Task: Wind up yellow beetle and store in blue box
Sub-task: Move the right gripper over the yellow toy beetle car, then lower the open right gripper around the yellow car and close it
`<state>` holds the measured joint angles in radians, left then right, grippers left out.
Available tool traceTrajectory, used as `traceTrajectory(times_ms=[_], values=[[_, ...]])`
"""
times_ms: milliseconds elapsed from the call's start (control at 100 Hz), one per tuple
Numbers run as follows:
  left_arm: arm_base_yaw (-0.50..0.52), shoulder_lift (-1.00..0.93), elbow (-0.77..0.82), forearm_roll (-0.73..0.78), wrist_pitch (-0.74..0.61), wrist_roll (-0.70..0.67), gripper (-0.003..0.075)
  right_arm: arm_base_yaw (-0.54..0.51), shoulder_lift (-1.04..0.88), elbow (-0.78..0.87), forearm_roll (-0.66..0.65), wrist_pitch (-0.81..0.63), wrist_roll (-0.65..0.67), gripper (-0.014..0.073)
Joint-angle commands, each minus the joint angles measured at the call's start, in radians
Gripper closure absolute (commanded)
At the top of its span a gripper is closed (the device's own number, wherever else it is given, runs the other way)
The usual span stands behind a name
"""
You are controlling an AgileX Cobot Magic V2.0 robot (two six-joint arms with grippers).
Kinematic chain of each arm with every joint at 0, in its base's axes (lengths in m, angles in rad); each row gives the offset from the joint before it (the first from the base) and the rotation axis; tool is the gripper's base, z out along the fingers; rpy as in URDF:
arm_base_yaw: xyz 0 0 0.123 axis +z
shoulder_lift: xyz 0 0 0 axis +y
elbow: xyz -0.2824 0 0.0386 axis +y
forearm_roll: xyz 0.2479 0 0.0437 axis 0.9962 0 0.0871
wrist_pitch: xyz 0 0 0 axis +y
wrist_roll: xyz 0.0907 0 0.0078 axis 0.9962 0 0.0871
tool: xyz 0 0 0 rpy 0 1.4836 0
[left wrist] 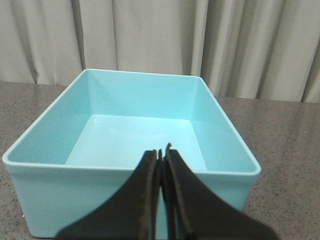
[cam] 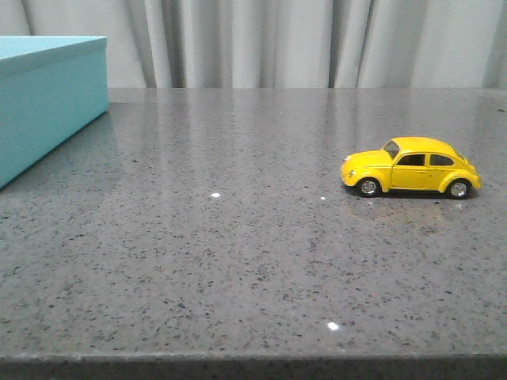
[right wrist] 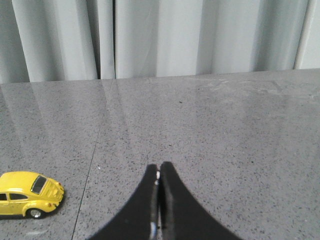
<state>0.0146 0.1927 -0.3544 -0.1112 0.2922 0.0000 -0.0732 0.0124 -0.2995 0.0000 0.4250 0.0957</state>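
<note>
One yellow beetle point(cam: 410, 167) sits on the grey speckled counter point(cam: 238, 261), over on the robot's right side, all four wheels down, nose pointing toward the left and its long axis running straight across the counter from side to side. One blue box point(cam: 49, 99) stands at the far left, well apart from the car, with a wide stretch of bare stone between them. From the left wrist view the box point(left wrist: 131, 127) is open at the top and nothing lies inside it.

Neither arm shows from the front. The right end effector point(right wrist: 159, 172) has its fingers pressed together with no gap to speak of, holding nothing, and it hangs above bare counter. In its own view the beetle point(right wrist: 27, 194) lies off to one side of the fingers, near the edge of the picture, tail end nearest them; it is near but not under the tips. The left end effector point(left wrist: 161, 156) is likewise closed tight and empty, poised just in front of the box's near wall.

So the right arm looks the nearer one to the car, and I'd judge it must swing sideways toward the car and open its fingers before it can grip across the narrow body. The winding has not begun, as far as I can see.
</note>
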Motion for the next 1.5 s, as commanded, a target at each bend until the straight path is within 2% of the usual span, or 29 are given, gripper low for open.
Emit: traceTrajectory(times_ms=[0,60,240,300,370,500,890,1060,1280,1340,1490], values=[[0.001,0.074,-0.076,-0.013,-0.060,0.000,0.0720,-0.005,0.072,-0.071,0.011,0.001,-0.005,0.0613],[0.001,0.114,-0.101,-0.013,-0.060,0.000,0.0671,-0.005,0.111,-0.097,0.022,0.033,-0.005,0.0561],[0.001,0.196,-0.155,-0.013,-0.060,0.000,0.0427,-0.005,0.218,-0.161,0.066,0.077,-0.005,0.0333],[0.001,0.215,-0.169,-0.013,-0.065,0.000,0.0360,-0.005,0.251,-0.182,0.066,0.085,-0.006,0.0291],[0.001,0.234,-0.179,-0.013,-0.065,0.000,0.0322,-0.005,0.289,-0.204,0.066,0.084,-0.006,0.0267],[0.001,0.252,-0.188,-0.013,-0.076,0.000,0.0321,-0.003,0.339,-0.242,0.066,0.103,-0.006,0.0262],[0.001,0.257,-0.188,-0.015,-0.125,0.000,0.0321,-0.002,0.345,-0.254,0.100,0.026,-0.006,0.0264],[0.001,0.257,-0.188,-0.017,-0.129,0.000,0.0321,-0.002,0.449,-0.378,0.112,0.176,-0.006,0.0261],[0.001,0.257,-0.188,-0.017,-0.157,0.000,0.0321,-0.002,0.623,-0.529,0.169,0.262,-0.006,0.0258],[0.001,0.257,-0.188,-0.017,-0.162,0.000,0.0321,-0.002,0.663,-0.556,0.178,0.284,-0.006,0.0225],[0.001,0.257,-0.188,-0.017,-0.168,0.000,0.0321,-0.002,0.778,-0.635,0.188,0.385,-0.006,0.0069]])
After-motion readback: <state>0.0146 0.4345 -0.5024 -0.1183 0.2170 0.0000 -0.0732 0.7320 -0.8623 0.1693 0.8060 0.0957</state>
